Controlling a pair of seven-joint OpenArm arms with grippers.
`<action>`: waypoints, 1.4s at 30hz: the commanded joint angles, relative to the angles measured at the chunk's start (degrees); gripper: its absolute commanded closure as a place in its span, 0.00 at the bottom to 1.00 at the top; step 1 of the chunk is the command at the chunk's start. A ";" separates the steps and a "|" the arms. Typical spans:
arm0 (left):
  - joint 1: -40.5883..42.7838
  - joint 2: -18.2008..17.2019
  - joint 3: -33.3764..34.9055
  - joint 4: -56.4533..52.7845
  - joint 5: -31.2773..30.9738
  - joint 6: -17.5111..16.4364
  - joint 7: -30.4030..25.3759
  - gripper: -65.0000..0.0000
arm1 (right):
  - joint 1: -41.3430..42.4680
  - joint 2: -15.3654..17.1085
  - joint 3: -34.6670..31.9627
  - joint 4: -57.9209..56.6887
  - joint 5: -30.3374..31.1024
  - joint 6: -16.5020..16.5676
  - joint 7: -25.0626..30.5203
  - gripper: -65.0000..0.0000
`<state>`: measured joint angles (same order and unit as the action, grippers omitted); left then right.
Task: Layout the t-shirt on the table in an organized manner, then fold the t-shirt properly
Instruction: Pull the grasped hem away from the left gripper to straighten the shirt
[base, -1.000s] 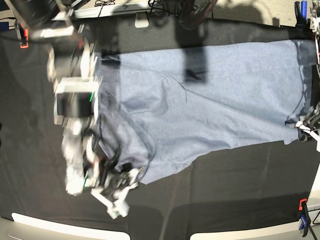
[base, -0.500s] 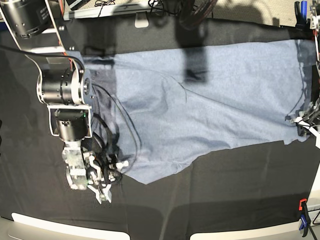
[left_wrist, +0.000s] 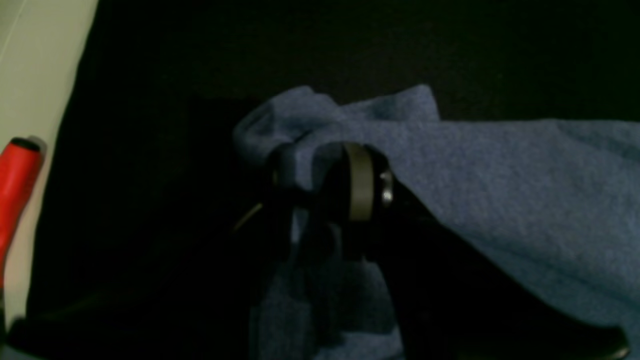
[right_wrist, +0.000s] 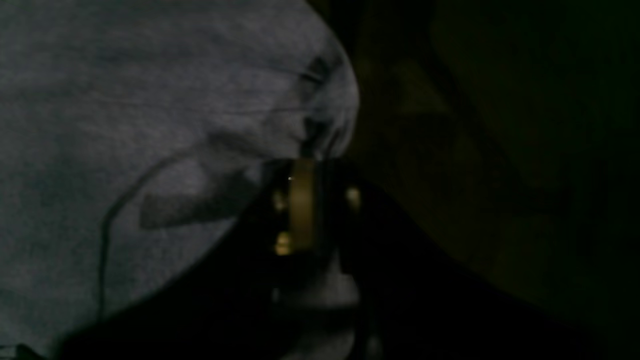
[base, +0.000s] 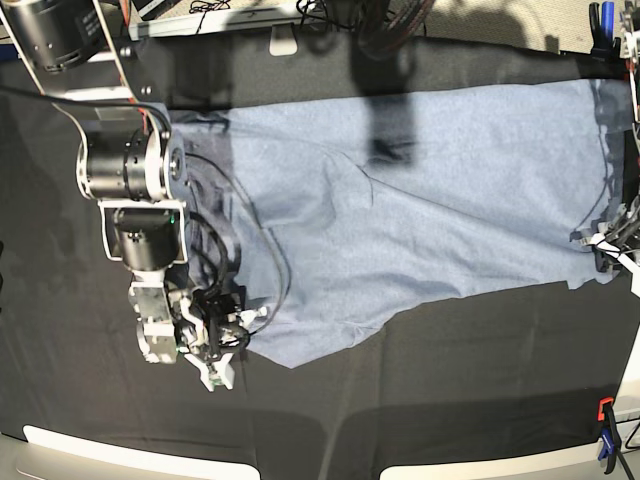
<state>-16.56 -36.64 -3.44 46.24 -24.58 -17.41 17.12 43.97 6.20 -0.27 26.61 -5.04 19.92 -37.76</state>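
The t-shirt (base: 420, 210) lies spread over the far half of the table (base: 450, 400), reaching from near the base view's left side to its right edge, plain side up with no lettering visible. It is not yet flat or square — the near hem runs on a slant, a fold ridge crosses the middle, and the corner toward the view's near left tapers to a point.

That pointed corner is where the right gripper (base: 222, 362) sits, its jaws closed narrow; in the right wrist view a bunched edge of cloth appears pinched at the fingertips (right_wrist: 300, 200), though the picture is dark. At the table's right edge the left gripper (base: 608, 243) holds the opposite corner — the left wrist view shows blue cloth wrapped around its fingers (left_wrist: 360, 180), jaws part-way closed on the gathered fabric.

By my reading, the task is early: both corners are taken, so the laying-out is under way, likely a pull to straighten the near hem. Smoothing the ridge, squaring the sleeves and all the folding are left to do.
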 joint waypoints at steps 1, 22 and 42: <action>-1.38 -1.31 -0.37 0.87 -0.52 0.02 -1.40 0.80 | 1.90 0.15 0.02 0.70 -2.36 -0.33 1.44 1.00; -1.36 -1.31 -0.37 0.87 -0.52 0.02 -2.14 0.83 | -37.94 3.15 -7.39 69.83 -2.23 8.85 1.84 1.00; -1.38 -1.31 -0.37 0.87 -0.52 0.00 -1.75 0.83 | -55.67 9.81 -7.58 81.85 12.15 7.78 -3.43 0.52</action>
<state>-16.56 -36.67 -3.44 46.24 -24.56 -17.41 16.78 -12.38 15.84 -8.14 107.13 7.38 28.32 -42.54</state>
